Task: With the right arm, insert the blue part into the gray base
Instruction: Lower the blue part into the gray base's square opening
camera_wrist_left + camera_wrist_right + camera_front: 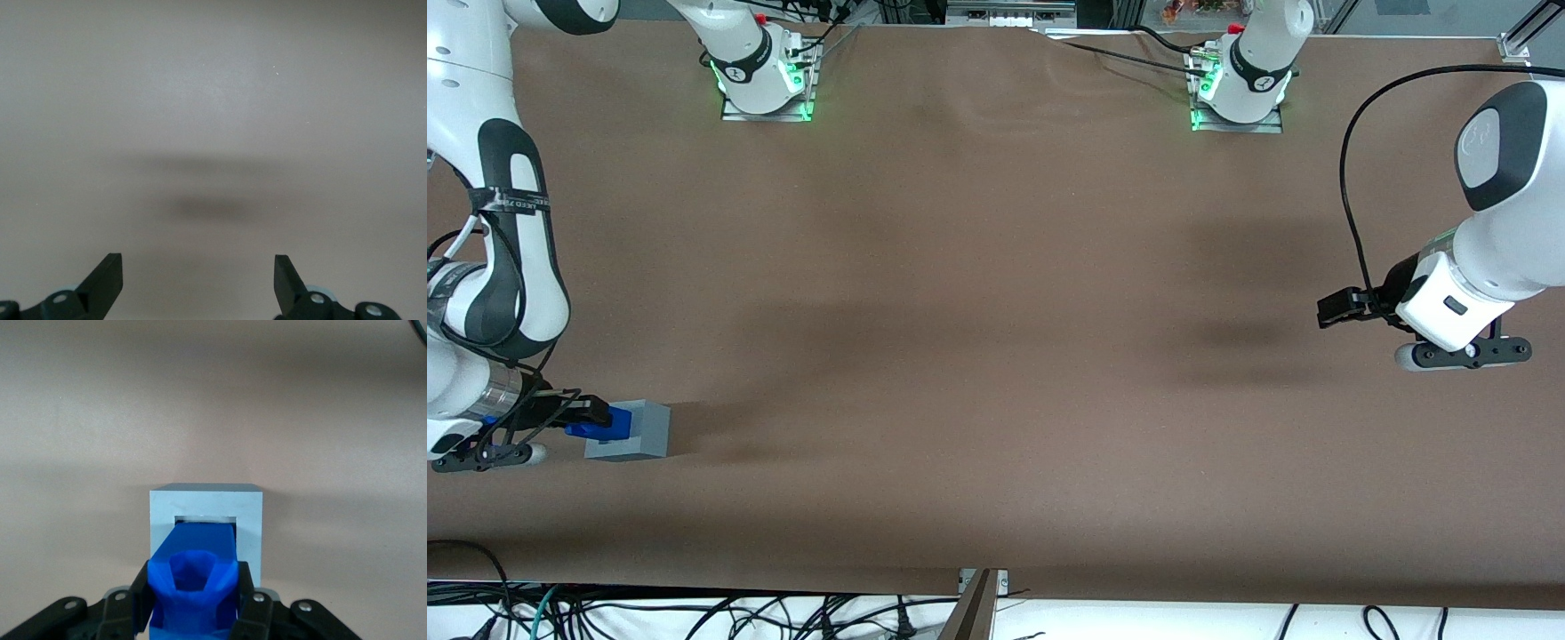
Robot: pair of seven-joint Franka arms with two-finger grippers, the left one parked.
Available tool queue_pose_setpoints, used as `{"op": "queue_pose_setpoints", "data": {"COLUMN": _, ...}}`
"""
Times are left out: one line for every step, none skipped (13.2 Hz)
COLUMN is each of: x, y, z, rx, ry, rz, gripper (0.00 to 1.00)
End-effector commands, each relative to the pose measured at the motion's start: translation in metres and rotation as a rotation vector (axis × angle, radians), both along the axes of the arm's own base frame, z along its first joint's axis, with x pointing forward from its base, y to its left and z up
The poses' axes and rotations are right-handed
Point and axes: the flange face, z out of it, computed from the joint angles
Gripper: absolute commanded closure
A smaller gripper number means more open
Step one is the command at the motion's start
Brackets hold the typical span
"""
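Gripper pinching blue part; tip inside gray base recess in wrist view only.

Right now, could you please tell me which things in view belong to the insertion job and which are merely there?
Part of the job:
- small bright blue plastic block, gripped in the right arm's gripper, its tip at the base's recess
- light gray plastic cube-like base, standing toward the working arm's end of the table

Just there:
- brown table covering
- black cables along the table edge nearest the camera
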Motion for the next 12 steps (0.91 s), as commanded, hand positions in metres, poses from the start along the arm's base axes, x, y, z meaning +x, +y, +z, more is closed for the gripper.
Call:
{"op": "queue_pose_setpoints", "data": {"x": -0.0097, "y": -0.0152, "z": -0.0633, "rx": 0.019, "ry": 0.076, "rz": 0.0, "gripper": 0.69}}
{"op": "queue_pose_setpoints", "data": {"x": -0.0097, "y": -0.0153, "z": -0.0633, "rx": 0.018, "ry": 0.076, "rz": 0.001, "gripper": 0.69}}
{"op": "queue_pose_setpoints", "data": {"x": -0.0103, "y": -0.016, "z": -0.0657, "rx": 0.019, "ry": 0.081, "rz": -0.002, "gripper": 0.69}}
{"op": "queue_pose_setpoints", "data": {"x": -0.01, "y": -0.0152, "z": -0.0656, "rx": 0.02, "ry": 0.079, "rz": -0.003, "gripper": 0.69}}
{"op": "queue_pose_setpoints", "data": {"x": -0.0101, "y": -0.016, "z": -0.0656, "rx": 0.019, "ry": 0.08, "rz": -0.004, "gripper": 0.69}}
{"op": "queue_pose_setpoints", "data": {"x": -0.0102, "y": -0.016, "z": -0.0667, "rx": 0.019, "ry": 0.081, "rz": -0.002, "gripper": 0.69}}
{"op": "queue_pose_setpoints", "data": {"x": -0.0101, "y": -0.0151, "z": -0.0657, "rx": 0.02, "ry": 0.081, "rz": -0.001, "gripper": 0.69}}
{"op": "queue_pose_setpoints", "data": {"x": -0.0101, "y": -0.016, "z": -0.0656, "rx": 0.019, "ry": 0.079, "rz": -0.002, "gripper": 0.69}}
{"op": "queue_pose_setpoints", "data": {"x": -0.0096, "y": -0.0162, "z": -0.0644, "rx": 0.019, "ry": 0.078, "rz": -0.004, "gripper": 0.69}}
{"op": "queue_pose_setpoints", "data": {"x": -0.0089, "y": -0.0142, "z": -0.0616, "rx": 0.019, "ry": 0.076, "rz": -0.001, "gripper": 0.69}}
{"op": "queue_pose_setpoints", "data": {"x": -0.0088, "y": -0.0164, "z": -0.0594, "rx": 0.017, "ry": 0.075, "rz": -0.003, "gripper": 0.69}}
{"op": "queue_pose_setpoints", "data": {"x": -0.0084, "y": -0.0153, "z": -0.0578, "rx": 0.017, "ry": 0.075, "rz": -0.001, "gripper": 0.69}}
